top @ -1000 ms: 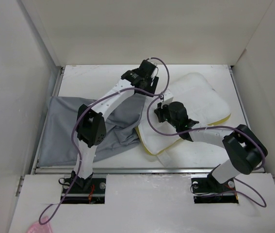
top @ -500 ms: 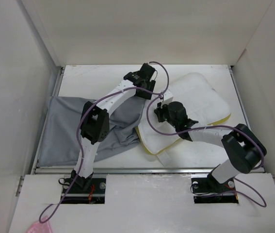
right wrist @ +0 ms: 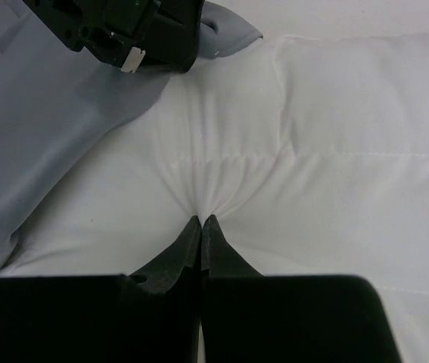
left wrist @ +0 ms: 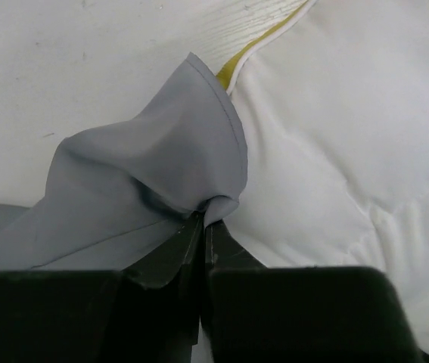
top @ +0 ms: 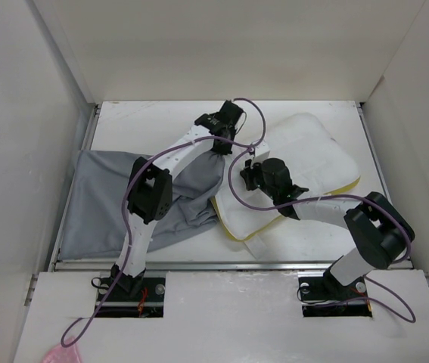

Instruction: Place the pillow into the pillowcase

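The pillow [top: 309, 155] was plump and white, with a thin yellow trim [top: 343, 186] along its near edge. It lay slantwise on the right half of the table [top: 142, 121]. The pillowcase [top: 97, 204], grey, limp and wrinkled, lay spread on the left, its right end bunched against the pillow's left end.

My right hand [right wrist: 200, 221] was on the pillow near that left end, jaws shut on a pinch of the white cover, which puckered into the fingertips. My left hand [left wrist: 202, 218] was just beyond it on the far side, jaws closed on the pillowcase's stitched hem. The grey cloth rose in a peak beside the pillow's far left corner.

My left arm [top: 172, 155] stretched across the pillowcase and hid part of its middle from above. White walls [top: 222, 45] closed in the table on the left, far and right sides.
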